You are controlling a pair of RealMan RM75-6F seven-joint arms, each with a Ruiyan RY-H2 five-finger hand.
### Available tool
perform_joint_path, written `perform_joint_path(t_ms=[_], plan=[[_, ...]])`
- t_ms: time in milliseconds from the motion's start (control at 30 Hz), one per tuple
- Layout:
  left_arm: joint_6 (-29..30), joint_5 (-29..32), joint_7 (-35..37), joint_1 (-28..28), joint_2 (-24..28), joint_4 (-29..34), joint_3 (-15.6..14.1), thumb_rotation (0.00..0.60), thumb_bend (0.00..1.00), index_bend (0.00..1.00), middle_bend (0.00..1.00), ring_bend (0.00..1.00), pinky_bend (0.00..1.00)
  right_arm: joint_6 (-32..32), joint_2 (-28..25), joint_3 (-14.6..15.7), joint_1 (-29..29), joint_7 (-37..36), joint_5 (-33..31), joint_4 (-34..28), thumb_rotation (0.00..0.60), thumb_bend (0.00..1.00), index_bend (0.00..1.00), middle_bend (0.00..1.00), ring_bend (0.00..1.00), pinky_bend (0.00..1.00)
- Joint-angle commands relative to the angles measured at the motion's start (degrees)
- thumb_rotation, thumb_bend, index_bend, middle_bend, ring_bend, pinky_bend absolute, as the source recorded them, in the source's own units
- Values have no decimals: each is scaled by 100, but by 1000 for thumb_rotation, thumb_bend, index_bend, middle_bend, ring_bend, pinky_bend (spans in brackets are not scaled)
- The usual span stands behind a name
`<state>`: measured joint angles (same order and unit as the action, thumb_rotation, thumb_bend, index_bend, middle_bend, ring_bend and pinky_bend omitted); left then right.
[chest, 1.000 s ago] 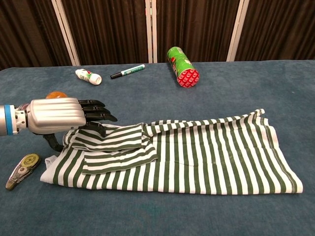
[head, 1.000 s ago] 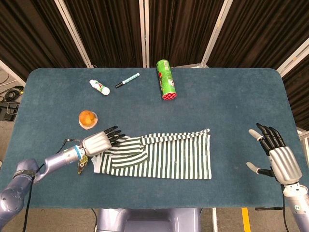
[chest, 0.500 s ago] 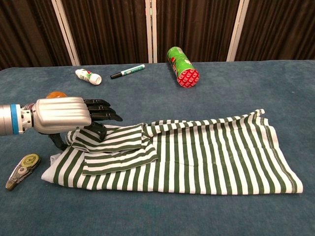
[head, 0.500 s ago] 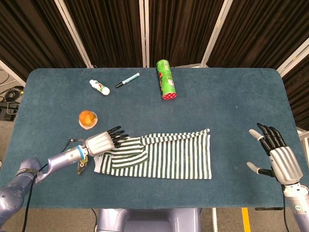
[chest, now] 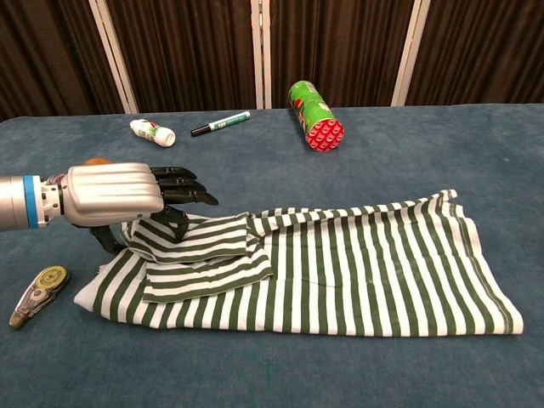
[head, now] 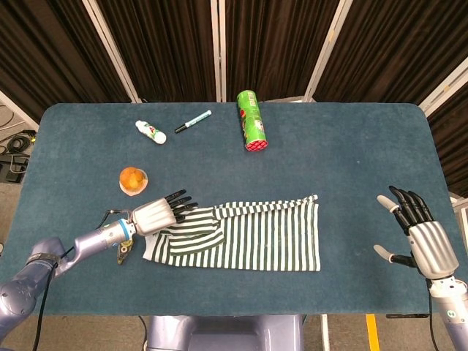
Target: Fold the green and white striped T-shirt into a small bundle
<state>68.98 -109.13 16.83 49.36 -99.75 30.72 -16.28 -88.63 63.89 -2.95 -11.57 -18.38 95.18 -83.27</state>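
- The green and white striped T-shirt (head: 241,234) lies flat near the front edge of the counter (head: 336,153), midway between left and right, already narrowed into a long band with a sleeve flap doubled over at its left end.
- My left hand (chest: 119,194) is at that left end. In the chest view the thumb looks tucked under the upper corner of the folded flap with my fingers (chest: 183,185) reaching out flat above it, so I judge I am pinching the cloth there; the contact itself is partly hidden, so I am not certain.
- I hold the end and not the middle because, as I read it, the next fold carries this end across toward the right, and a grip on the corner lets the whole width follow.
- My right hand (head: 417,234) waits spread and empty near the right front corner, well apart from the shirt, palm turned inward, out of the way of the fold.
- The rest sits clear of the cloth: a green can (head: 251,121) on its side, a marker (head: 193,121) and a small white bottle (head: 151,132) toward the back edge, an orange thing (head: 132,179) just behind my left hand, and a correction-tape roller (chest: 38,294) at the front left beside my wrist.
- The roller is near enough that a low sweep of my forearm could knock it.
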Motion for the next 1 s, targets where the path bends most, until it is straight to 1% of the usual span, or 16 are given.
perform_joint_path(t_ms=[33,333,400,667,767,1000], plan=[[-19,19,-15,12,2,33,19,600,526,388,0,0,0,-8,-3,-3,4,-1,-2,-2,600,0,182,0,0,0],[-113,62,4,-12,-45,29,20,600,525,419,0,0,0,7,1,-2,1,-2,-8,1,600,0,183,0,0,0],[-112,70,33,-27,-71,12,20,600,525,454,0,0,0,4,3,-3,2,2,-7,2,600,0,183,0,0,0],[-78,134,176,-68,-140,-43,64,600,527,671,0,0,0,19,17,-4,-4,6,-12,15,600,0,184,0,0,0],[-38,153,195,-83,-149,-72,84,600,528,719,0,0,0,24,22,-3,-4,2,-16,18,600,0,184,0,0,0],[67,113,168,-123,-55,-65,39,600,529,757,0,0,0,30,33,2,-8,12,-7,27,600,0,184,0,0,0]])
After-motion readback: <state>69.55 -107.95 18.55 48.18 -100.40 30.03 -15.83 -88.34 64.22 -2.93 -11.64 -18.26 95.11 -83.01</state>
